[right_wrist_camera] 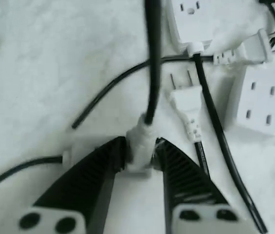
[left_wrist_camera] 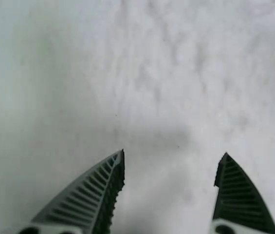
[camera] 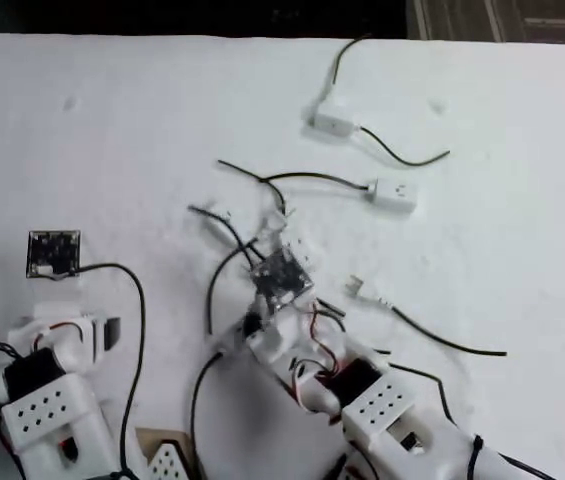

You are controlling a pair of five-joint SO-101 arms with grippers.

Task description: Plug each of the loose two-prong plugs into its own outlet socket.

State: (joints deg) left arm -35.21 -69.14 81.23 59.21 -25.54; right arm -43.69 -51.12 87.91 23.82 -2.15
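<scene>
My right gripper (right_wrist_camera: 139,146) is shut on a white two-prong plug (right_wrist_camera: 138,139) whose black cord runs straight up from it. The plug stands over a white outlet socket (right_wrist_camera: 86,146) with a cord leaving its side; whether the prongs are in is hidden. A loose plug (right_wrist_camera: 182,100) with bare prongs lies close by, and another plug (right_wrist_camera: 244,46) lies between two white outlets (right_wrist_camera: 259,97) (right_wrist_camera: 195,14). In the high view the right gripper (camera: 259,325) sits at the tangle of cords mid-table. My left gripper (left_wrist_camera: 171,161) hangs open over bare table, at the near left (camera: 110,332).
Two more white outlets (camera: 332,122) (camera: 394,193) with cords lie at the far right. A loose plug (camera: 357,287) rests right of the tangle. The small black square camera board of my left wrist sits at the left. Black cords (camera: 212,290) cross the middle.
</scene>
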